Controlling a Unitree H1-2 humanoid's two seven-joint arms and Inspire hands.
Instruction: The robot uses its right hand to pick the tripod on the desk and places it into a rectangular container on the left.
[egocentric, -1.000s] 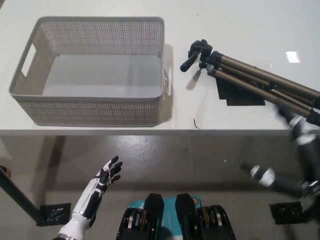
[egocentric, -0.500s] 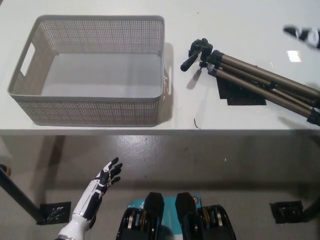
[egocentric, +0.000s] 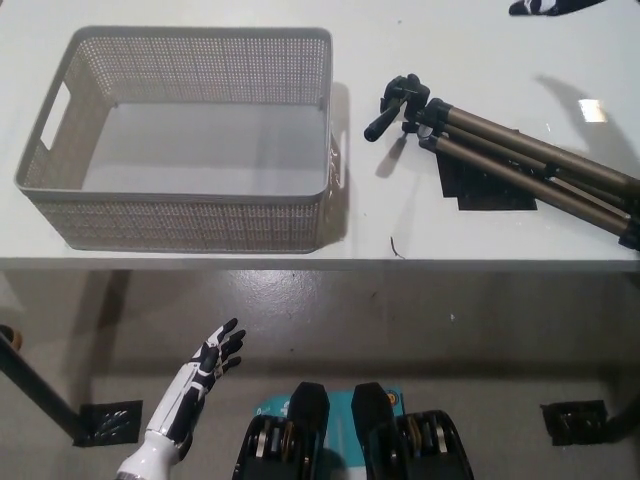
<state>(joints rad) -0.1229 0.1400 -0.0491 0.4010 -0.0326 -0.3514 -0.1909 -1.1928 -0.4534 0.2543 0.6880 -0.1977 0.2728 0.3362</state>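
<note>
The tripod (egocentric: 510, 160) lies folded on the white desk (egocentric: 200, 10), its black head at the left end and its bronze legs running off toward the right edge. My black right hand (egocentric: 545, 7) shows only as a sliver at the top right edge, far beyond the tripod and not touching it. The rectangular grey mesh basket (egocentric: 180, 215) stands on the left of the desk with nothing inside. Below the desk's front edge at the lower left, my white left hand (egocentric: 205, 365) rests open.
A black patch (egocentric: 490, 190) lies on the desk under the tripod legs. The desk's front edge (egocentric: 320, 263) runs across the middle of the picture, with grey floor below. Black floor pads (egocentric: 110, 422) sit at both lower corners.
My right hand has swung from the lower right, up past the tripod's far end, to the top right edge. The tripod and basket have not moved. The left hand stays put.
</note>
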